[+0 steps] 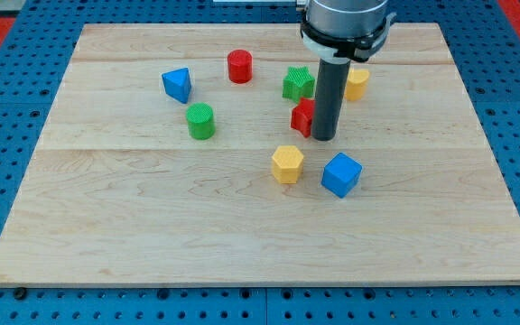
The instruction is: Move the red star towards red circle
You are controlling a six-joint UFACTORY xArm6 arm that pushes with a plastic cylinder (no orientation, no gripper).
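Nearest the view's bottom sit the yellow hexagon (287, 164) and blue cube (341, 174). Just above them, my tip (324, 138) (a bare rod, no claw to open or close) touches the red star (302, 117) on its right side. Farther up-left stand the green cylinder (200, 121), blue triangle (177, 85), green star (297, 83) and red circle (239, 67).

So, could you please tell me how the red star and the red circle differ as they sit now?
The red star is partly hidden behind my tip, which sits at its right; the red circle stands in full view, well apart from the tip. The star lies near the board's middle, just below the green star; the circle sits nearer the view's top, further left. Both are red.
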